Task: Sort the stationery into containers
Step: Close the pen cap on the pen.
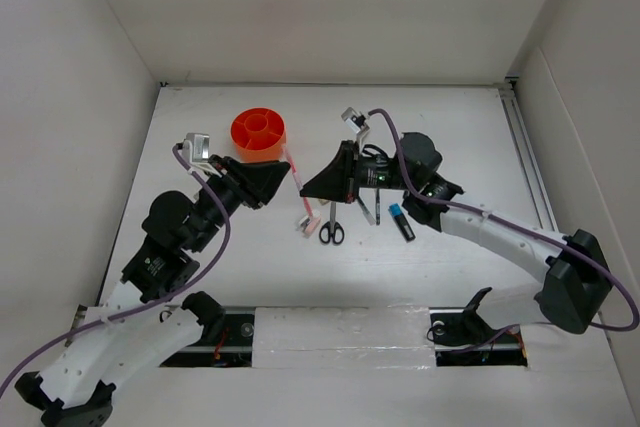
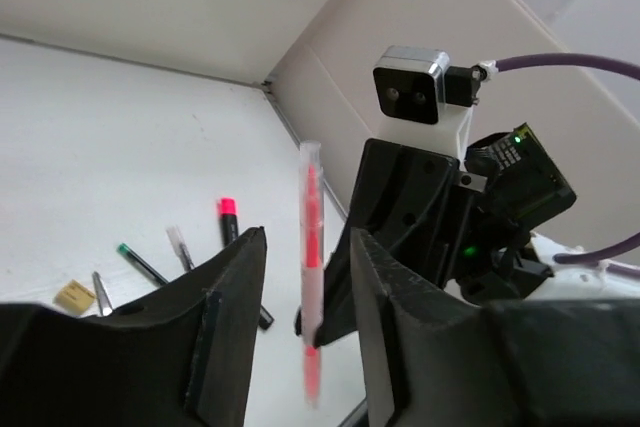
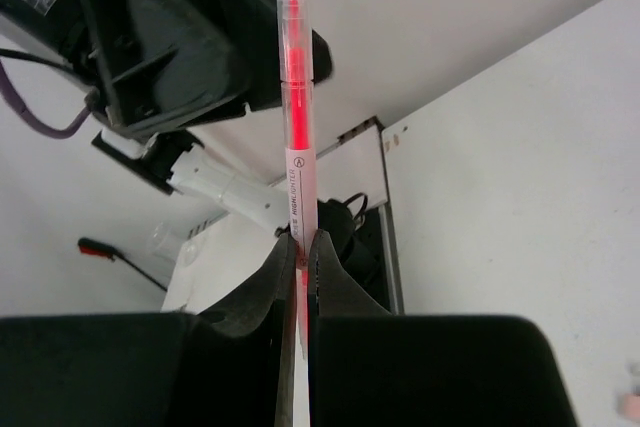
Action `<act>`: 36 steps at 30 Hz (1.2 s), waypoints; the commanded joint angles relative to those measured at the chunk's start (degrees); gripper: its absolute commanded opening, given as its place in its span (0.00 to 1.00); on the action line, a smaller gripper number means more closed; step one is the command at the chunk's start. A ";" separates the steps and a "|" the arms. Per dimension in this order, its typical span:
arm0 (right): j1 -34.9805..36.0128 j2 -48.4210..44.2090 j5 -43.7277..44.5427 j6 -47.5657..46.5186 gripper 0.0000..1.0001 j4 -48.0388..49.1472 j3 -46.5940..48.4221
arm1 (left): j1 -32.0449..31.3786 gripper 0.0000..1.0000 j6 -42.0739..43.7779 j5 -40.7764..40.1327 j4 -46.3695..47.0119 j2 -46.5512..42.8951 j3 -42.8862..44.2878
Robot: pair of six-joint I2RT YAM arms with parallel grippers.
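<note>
Top view: right fingers (image 1: 318, 183) are pinching the pink pen (image 1: 295, 169) above the desk (image 1: 450, 137), near-right of the orange tub (image 1: 259, 133), probably offering it to the left fingers (image 1: 262, 185). Left wrist: left fingers (image 2: 225, 317) are slightly open either side of the pen (image 2: 311, 247), apparently not touching it. Right wrist: right fingers (image 3: 275, 287) are clamping the pen's lower barrel (image 3: 297, 127), presenting its free end.

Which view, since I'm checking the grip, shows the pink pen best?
Right wrist: the pink pen fills the frame, clamped upright in the right end effector. Left wrist shows it between the left end effector's open fingers. Top external shows only a thin sliver.
</note>
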 commanded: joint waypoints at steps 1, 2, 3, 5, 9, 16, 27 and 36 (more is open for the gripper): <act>1.27 -1.34 5.25 -1.15 0.00 7.26 0.01 | -0.70 0.37 -0.34 -0.67 -2.98 1.15 4.03; 1.28 -0.82 5.25 -1.15 0.00 7.26 0.01 | -0.70 0.37 0.27 -0.67 -1.50 1.85 4.99; 2.06 -0.29 5.25 -1.15 0.00 7.26 0.01 | -0.70 0.38 0.28 -0.67 -1.48 1.86 5.70; 2.68 0.24 5.78 -1.15 0.00 7.26 0.01 | -0.70 0.56 0.28 -1.37 0.70 3.35 7.01; 3.21 0.24 6.48 -1.68 0.00 7.26 0.01 | -0.70 0.92 0.28 -1.37 2.21 4.40 8.33; 2.07 -0.72 6.66 -2.21 0.00 7.26 -0.52 | -0.70 0.94 2.21 0.99 0.98 3.27 4.67; 0.31 -2.04 4.21 -1.15 0.00 7.78 1.24 | -0.70 0.91 2.74 11.99 7.66 -1.31 -5.02; 1.98 -2.04 3.06 -1.15 0.00 8.40 0.71 | -0.70 0.79 3.35 9.79 9.06 0.10 -5.55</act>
